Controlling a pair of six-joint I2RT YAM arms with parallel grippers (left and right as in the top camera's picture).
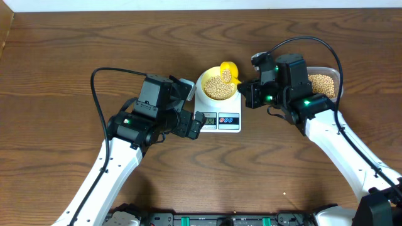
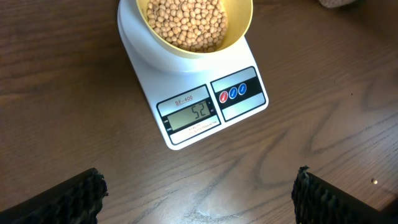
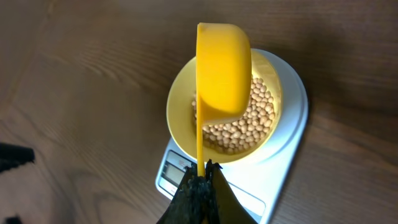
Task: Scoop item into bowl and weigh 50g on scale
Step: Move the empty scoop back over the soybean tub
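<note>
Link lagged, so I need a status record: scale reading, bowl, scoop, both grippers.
scale: display reads 52
bowl: on the scale, holding beans
scoop: yellow, tilted above the bowl
right gripper: shut on the scoop handle
left gripper: open, empty, before the scale
tub: holds more beans, beside right arm

Soft, even indoor light over three clear camera views of a brown wooden counter (image 1: 63, 63).
From overhead, light falls from above, leaving only faint, blurred shadows beside the arms; the white scale (image 1: 220, 119) is bright but not washed out. The left wrist view is crisply focused: the display (image 2: 189, 115) digits and wood grain read cleanly, with a dull sheen low on the wood. The fingers (image 2: 68, 199) of the left gripper (image 2: 199, 196) are black with little detail. In the right wrist view, the yellow scoop (image 3: 224, 68) looks vividly saturated near the lens, and the right gripper (image 3: 202, 186) is dark and slightly soft.
</note>
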